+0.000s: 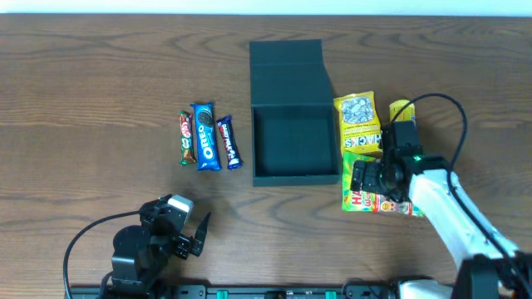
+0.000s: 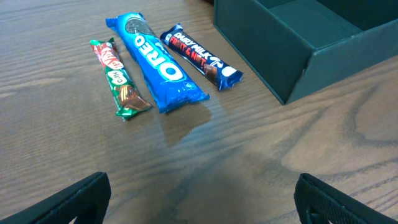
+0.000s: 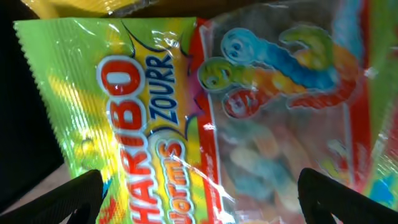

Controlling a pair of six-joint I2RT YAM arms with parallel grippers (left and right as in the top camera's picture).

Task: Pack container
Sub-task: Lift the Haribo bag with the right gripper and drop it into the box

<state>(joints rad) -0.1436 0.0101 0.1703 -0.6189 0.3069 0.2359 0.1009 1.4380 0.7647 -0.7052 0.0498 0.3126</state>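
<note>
The dark green container (image 1: 293, 164) stands open at the table's middle, its flap lid (image 1: 287, 71) lying flat behind it and its inside empty. It also shows in the left wrist view (image 2: 323, 56). My right gripper (image 1: 366, 177) is open and hovers close over a Haribo worms bag (image 1: 384, 202) lying just right of the container. That bag (image 3: 205, 106) fills the right wrist view, with my fingers (image 3: 202, 199) spread either side of it. My left gripper (image 1: 196, 235) is open and empty near the front edge, and its fingers (image 2: 202, 199) show above bare wood.
Left of the container lie a green KitKat (image 1: 185, 138), an Oreo roll (image 1: 204, 135) and a Dairy Milk bar (image 1: 229, 142). They also show in the left wrist view: KitKat (image 2: 118, 78), Oreo (image 2: 158, 62), Dairy Milk (image 2: 200, 56). Two yellow packets (image 1: 357, 116) (image 1: 402, 110) lie right of the container.
</note>
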